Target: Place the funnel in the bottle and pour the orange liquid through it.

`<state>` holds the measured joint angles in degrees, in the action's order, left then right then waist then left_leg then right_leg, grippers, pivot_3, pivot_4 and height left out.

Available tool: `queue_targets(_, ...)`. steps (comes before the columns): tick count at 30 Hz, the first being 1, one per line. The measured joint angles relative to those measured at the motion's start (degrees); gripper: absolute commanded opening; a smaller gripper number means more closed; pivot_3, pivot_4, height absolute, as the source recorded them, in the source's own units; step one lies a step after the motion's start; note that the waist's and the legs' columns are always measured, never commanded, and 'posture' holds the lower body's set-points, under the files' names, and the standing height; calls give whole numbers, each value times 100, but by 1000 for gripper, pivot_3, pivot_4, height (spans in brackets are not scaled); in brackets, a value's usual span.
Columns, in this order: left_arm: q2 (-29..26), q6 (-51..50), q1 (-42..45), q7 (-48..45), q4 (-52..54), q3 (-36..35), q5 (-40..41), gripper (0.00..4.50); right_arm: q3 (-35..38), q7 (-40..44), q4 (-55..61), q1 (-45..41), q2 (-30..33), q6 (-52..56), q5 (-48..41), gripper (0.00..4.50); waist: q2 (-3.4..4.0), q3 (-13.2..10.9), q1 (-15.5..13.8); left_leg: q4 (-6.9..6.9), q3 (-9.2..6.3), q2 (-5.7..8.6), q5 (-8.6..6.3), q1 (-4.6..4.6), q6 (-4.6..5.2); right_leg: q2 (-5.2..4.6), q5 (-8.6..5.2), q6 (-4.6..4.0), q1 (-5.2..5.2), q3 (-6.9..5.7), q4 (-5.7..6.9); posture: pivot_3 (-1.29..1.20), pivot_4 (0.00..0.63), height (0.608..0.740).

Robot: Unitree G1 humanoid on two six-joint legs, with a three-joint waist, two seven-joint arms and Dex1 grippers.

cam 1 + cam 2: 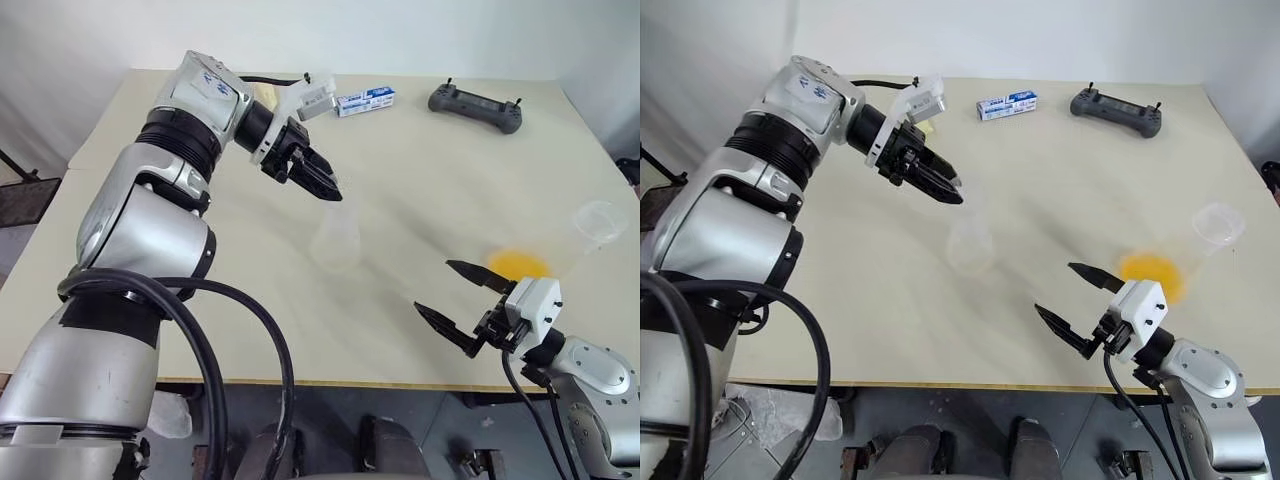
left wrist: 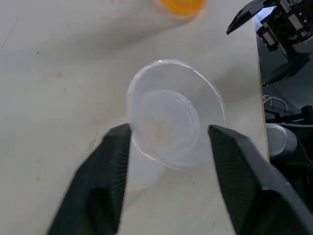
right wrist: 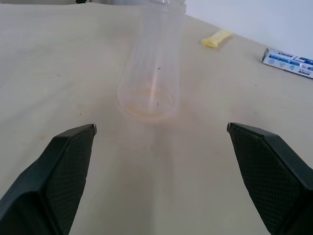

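Left gripper hangs just above bottle mid-table, fingers spread, nothing in them. Funnel sits in bottle mouth. Right gripper wide open, empty, low near front edge. Orange liquid pooled in beaker lying on its side, far right.

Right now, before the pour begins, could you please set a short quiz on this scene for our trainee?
1. True or false: the right claw is open and holds nothing.
2. What does the left claw hang over? A) the grey controller B) the bottle C) the blue-and-white box
3. Fill in: the orange liquid lies nearer the ___ claw.
Key: 1 true; 2 B; 3 right.
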<state>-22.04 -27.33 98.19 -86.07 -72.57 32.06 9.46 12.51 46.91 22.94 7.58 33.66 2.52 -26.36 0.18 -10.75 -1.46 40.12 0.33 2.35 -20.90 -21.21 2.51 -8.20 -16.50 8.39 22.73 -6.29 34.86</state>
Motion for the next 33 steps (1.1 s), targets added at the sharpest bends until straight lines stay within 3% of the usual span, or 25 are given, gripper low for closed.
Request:
queue_targets(3,2,18,4,0,-11,-100,-31,4415,1,-1,0,-2,1,0,0,4500,0,0,2,0,0,0,0,0,0,0,0,0,0,0,0,0,150,740)
queue_targets(12,-267,-130,39,0,86,-415,250,4463,158,1,1,0,60,7,-7,4500,0,0,10,0,0,0,0,1,0,0,0,0,1,0,3,0,150,740)
queue_targets(18,-914,129,-253,0,467,-821,341,4463,406,-4,52,64,217,109,-37,4500,2,1,16,0,0,-1,0,6,0,-1,0,0,4,4,12,0,150,740)
queue_targets(27,-1295,1447,-2960,131,2227,-3382,1427,4463,795,-490,479,519,131,356,-55,4500,3,2,13,16,-13,2,-1,4,-2,-11,0,0,4,2,29,0,150,740)
queue_targets(33,-1101,1677,-4710,498,3845,-4093,1840,4463,834,-1048,1097,924,-68,683,-21,4500,5,4,0,18,-15,10,-1,10,-1,-15,0,0,3,5,45,0,150,740)
